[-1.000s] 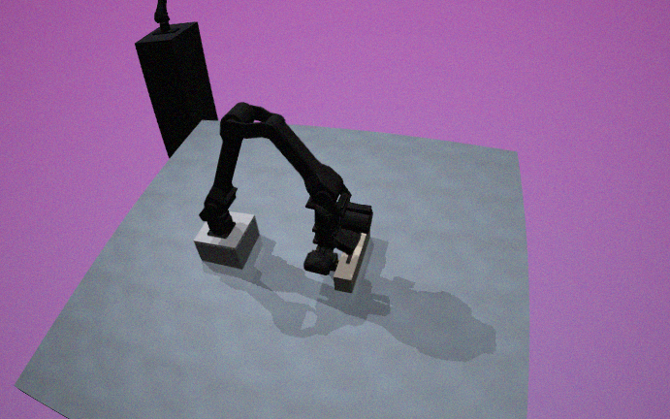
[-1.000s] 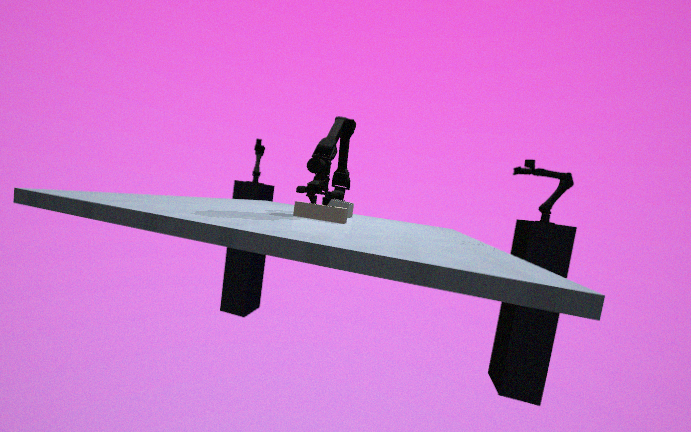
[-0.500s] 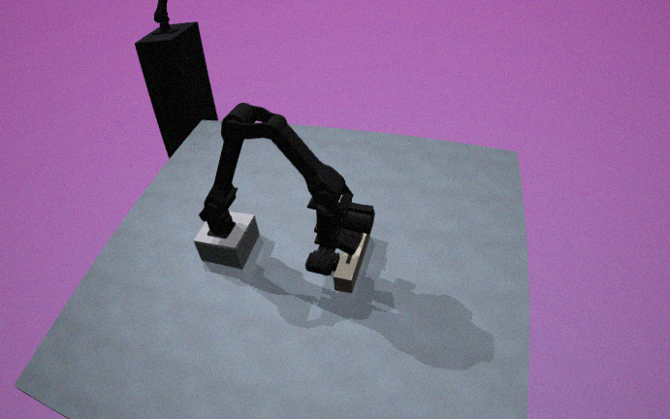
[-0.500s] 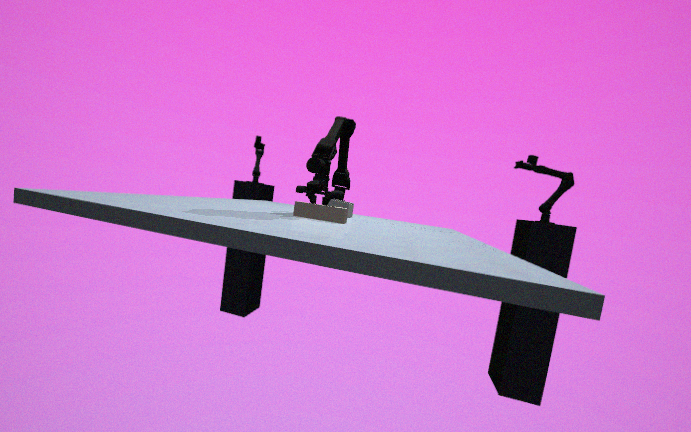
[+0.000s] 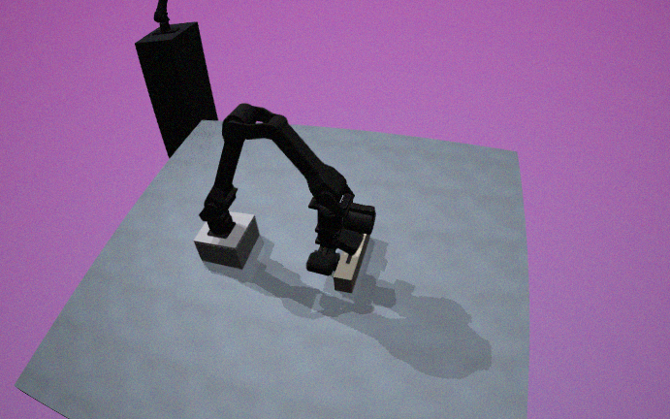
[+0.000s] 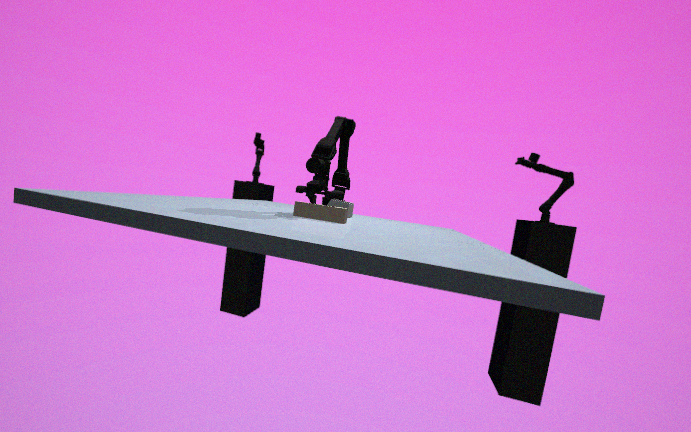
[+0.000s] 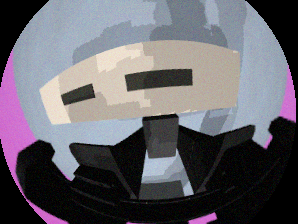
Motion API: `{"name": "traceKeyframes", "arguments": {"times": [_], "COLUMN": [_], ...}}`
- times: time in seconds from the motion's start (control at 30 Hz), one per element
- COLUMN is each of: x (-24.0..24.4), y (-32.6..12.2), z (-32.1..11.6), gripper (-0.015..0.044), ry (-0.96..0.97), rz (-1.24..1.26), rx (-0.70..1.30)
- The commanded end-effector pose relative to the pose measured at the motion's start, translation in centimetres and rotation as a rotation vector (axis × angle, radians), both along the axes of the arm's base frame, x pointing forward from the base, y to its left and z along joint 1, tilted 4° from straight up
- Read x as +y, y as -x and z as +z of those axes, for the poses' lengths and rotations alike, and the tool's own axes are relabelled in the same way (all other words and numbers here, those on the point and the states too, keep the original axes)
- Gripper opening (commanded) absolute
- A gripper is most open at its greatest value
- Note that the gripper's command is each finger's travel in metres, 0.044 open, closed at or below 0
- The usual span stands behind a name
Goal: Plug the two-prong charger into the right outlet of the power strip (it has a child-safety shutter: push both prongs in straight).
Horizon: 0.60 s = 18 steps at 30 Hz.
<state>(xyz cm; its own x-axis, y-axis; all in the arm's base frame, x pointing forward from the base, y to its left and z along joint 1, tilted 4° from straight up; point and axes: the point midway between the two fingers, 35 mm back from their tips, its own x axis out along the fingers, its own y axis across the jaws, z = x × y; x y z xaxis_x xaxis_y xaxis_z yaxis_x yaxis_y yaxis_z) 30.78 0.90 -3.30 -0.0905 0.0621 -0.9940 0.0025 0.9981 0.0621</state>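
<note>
The cream power strip (image 5: 344, 271) (image 6: 319, 212) (image 7: 215, 90) lies on the table. In the wrist view its top shows a longer dark slot (image 7: 159, 80) near the middle and a shorter dark slot (image 7: 78, 94) at the left. My gripper (image 7: 158, 127) is shut on the dark grey charger (image 7: 160, 131), with a finger on either side of it. The charger's far end meets the strip's near edge in the wrist view, below the longer slot. Its prongs are not visible, and whether it touches the strip cannot be told. In the top and exterior views the arm hides the charger.
The arm's pale base block (image 5: 225, 252) stands on the grey table (image 5: 170, 323) (image 6: 390, 236). Black pedestals bearing other arms stand beyond the table, one (image 5: 177, 82) at the upper left in the top view. Arm shadows fall across the strip and table.
</note>
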Motion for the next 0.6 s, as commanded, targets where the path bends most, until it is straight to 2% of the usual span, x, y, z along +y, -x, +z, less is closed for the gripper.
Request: {"name": "traceKeyframes", "arguments": {"times": [0.0,0.57], "x": [0.05,0.04], "y": [-0.46,-1.14], "z": [0.08,0.07], "gripper": [0.0,0.0], "ry": [-0.003,-0.003], "rz": [-0.003,-0.003], "rx": [-0.01,-0.011]}}
